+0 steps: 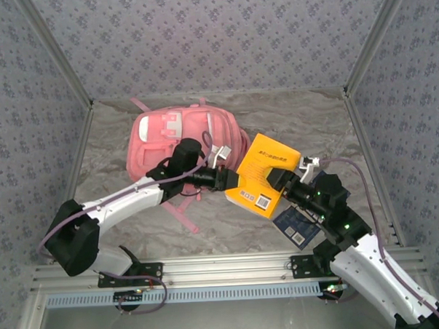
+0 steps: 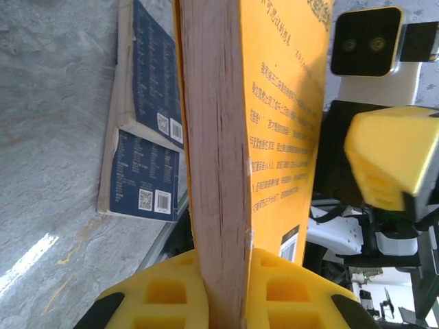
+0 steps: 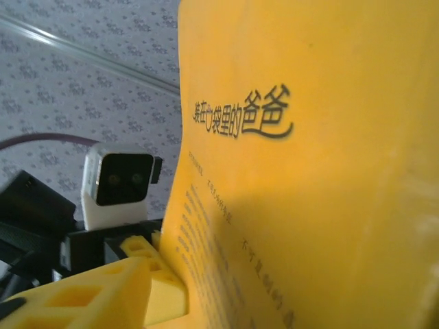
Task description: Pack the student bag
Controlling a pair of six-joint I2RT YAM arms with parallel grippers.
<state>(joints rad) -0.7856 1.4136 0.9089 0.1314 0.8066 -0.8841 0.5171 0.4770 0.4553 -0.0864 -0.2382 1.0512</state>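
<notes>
The pink backpack (image 1: 160, 138) is seen lying on the marbled table (image 1: 291, 125) at about 11 o'clock from the table's middle in the top view. Its straps are spread toward 6 o'clock, and part of it is covered by the left arm. A yellow book (image 1: 267, 170) is held tilted at 4 o'clock of the backpack, just beside it. The left gripper (image 1: 229, 180) is clamped on this book at the book's 9 o'clock edge. In the left wrist view its yellow fingers (image 2: 164, 288) are pressed on either side of the page block. The right gripper (image 1: 284, 180) is set at the book's 3 o'clock edge. One finger (image 3: 103, 295) is seen against the cover and the other is hidden, but the jaws are open, so no grip is made. Two blue books (image 1: 299, 225) are laid flat on the table at 5 o'clock of the yellow book, under the right arm.
</notes>
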